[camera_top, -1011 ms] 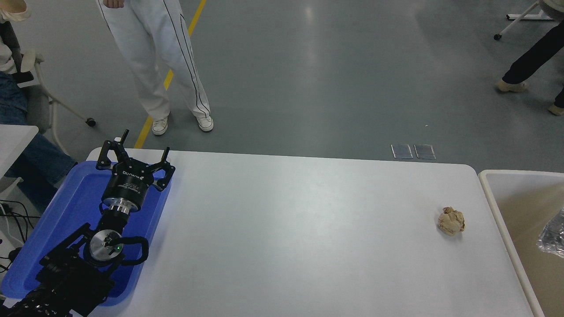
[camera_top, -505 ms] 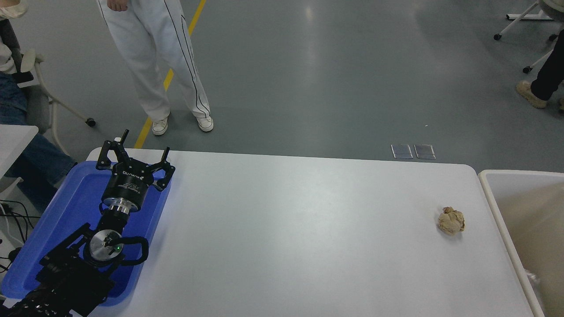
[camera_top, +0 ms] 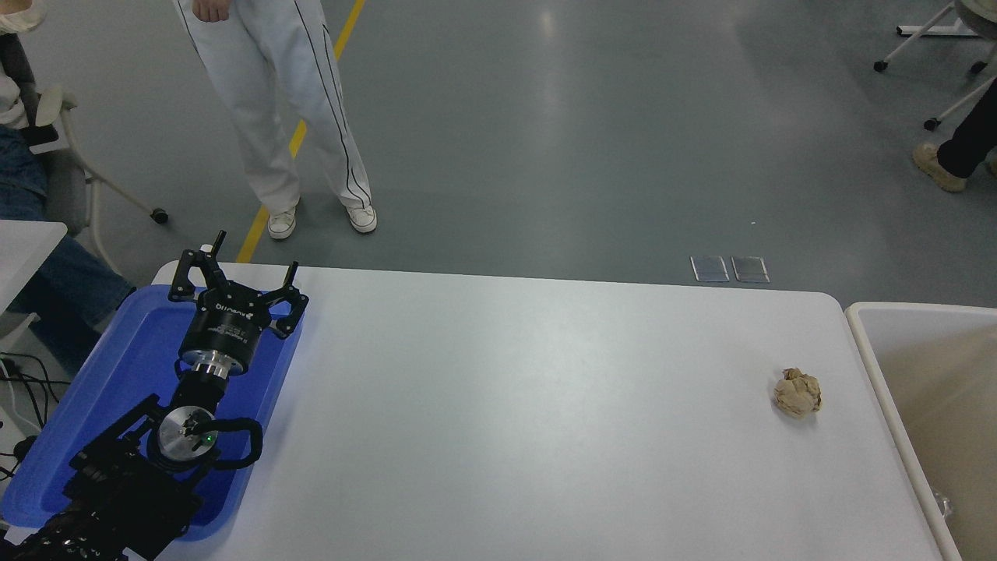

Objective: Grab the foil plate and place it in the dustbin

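We see only one thing on the open table [camera_top: 506,405]: the paper ball [camera_top: 797,392], near the bin [camera_top: 876,366] and just left of its rim. Left of the ball the tabletop runs bare, wide enough for a gripper to pass, until the blue tray [camera_top: 70,436] at the far left edge. The left arm [camera_top: 163,452] and left gripper [camera_top: 237,276], fingers spread, hang over that tray.

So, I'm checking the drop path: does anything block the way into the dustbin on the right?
Nothing visible does. The paper ball lies on the table, apart from the dustbin. A silvery sliver, perhaps the foil plate, already shows inside it.
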### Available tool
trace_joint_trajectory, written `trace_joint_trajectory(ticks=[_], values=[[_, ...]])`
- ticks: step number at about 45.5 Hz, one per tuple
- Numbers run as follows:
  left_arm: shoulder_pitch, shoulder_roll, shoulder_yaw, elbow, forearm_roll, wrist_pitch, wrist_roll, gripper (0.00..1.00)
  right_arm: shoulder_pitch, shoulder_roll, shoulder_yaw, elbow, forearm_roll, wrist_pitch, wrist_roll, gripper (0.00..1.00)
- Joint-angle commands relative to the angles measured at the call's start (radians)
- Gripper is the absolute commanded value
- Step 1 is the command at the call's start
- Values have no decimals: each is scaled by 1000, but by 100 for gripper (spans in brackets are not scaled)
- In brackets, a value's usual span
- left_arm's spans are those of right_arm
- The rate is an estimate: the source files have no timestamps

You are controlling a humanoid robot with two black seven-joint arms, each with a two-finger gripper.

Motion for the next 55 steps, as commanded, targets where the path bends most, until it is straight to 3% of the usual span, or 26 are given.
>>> trace_joint_trajectory(ticks=[1,10,22,34,43,55], values=[[0,-1,0,0,0,0,0,100,215,-55,-223,237,-49,5,1,100],[0,-1,0,0,0,0,0,100,458,-43,-481,392,-47,13,1,100],[0,-1,0,0,0,0,0,100,578,-49,-528,444,-44,77,1,100],[0,-1,0,0,0,0,0,100,814,-34,-695,548,-46,367,1,100],[0,-1,0,0,0,0,0,100,918,70,-821,573,-46,490,1,100],[0,-1,0,0,0,0,0,100,1114,152,-889,634,-46,769,1,100]])
